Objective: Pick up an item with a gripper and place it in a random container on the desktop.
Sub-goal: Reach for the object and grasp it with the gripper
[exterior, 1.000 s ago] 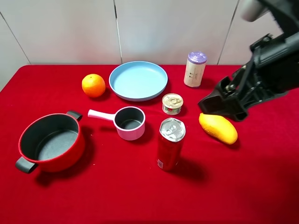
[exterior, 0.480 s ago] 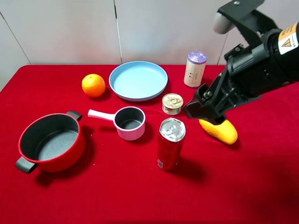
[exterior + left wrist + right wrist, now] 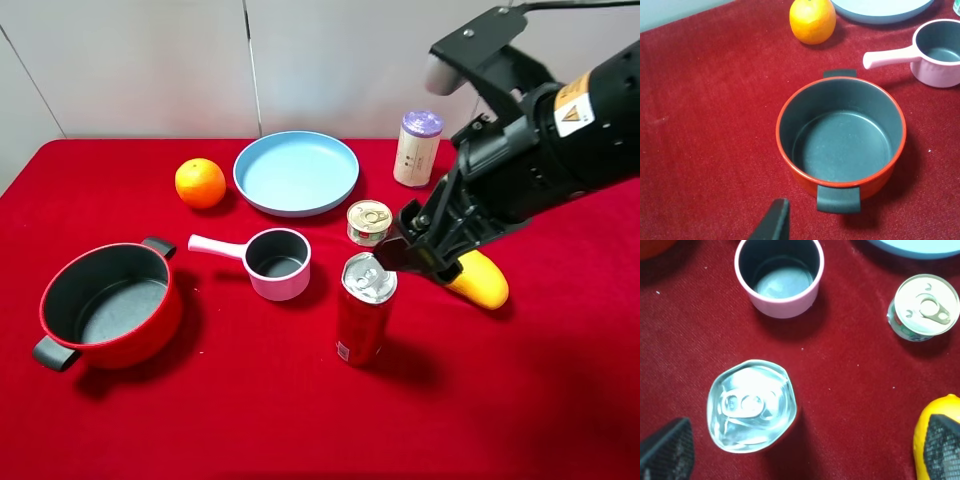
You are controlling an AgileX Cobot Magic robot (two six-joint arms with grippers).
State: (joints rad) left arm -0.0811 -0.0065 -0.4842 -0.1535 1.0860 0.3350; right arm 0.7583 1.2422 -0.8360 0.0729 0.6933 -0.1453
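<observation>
Red desktop [image 3: 200, 420]: right gripper [image 3: 415, 256], jaws wide apart, hovers at the can's [image 3: 362, 312] 2 o'clock; left gripper [image 3: 773, 223], open or shut unclear.

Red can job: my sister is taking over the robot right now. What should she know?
Right tool: open, hovering just above the red can, nothing held.
Left tool: one finger shows near the red pot; open or shut unclear.
Red can: upright on the desktop, beside the empty pink saucepan.
Done: nothing grasped yet. Left: grasp the can, place it in the saucepan.
</observation>
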